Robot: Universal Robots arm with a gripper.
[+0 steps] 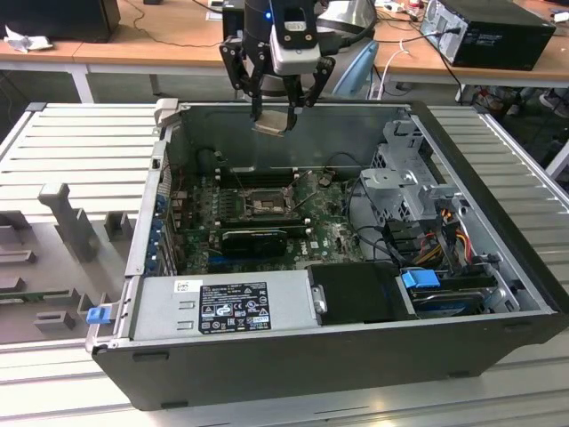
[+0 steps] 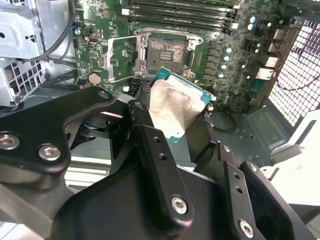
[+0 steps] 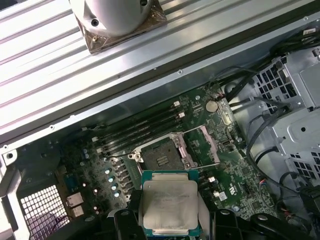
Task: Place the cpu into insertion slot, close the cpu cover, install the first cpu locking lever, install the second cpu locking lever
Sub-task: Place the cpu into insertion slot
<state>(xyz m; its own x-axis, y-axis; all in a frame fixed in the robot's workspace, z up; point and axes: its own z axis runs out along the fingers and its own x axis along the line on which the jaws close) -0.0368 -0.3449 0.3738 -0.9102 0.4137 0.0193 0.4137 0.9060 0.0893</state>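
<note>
In the exterior view the pincer (image 1: 281,105) hangs at the upper middle of the frame, over the far wall of the open computer case (image 1: 498,222). It is closed on the cpu (image 1: 273,123), which sits well above the motherboard (image 1: 333,227). The insertion slot (image 1: 265,205) lies near the frame's centre, with open air between it and the chip.

The second wrist view adds the grip: black fingers (image 2: 150,145) clamp two opposite edges of the tilted cpu (image 2: 175,107), silver top showing. Both wrist views show the insertion slot (image 2: 167,50) (image 3: 162,159) uncovered, with the cpu cover (image 2: 119,59) (image 3: 202,145) swung open beside it. Memory slots (image 3: 140,131) run just beside the socket, and a drive cage (image 1: 404,191) stands towards the exterior view's right.
</note>
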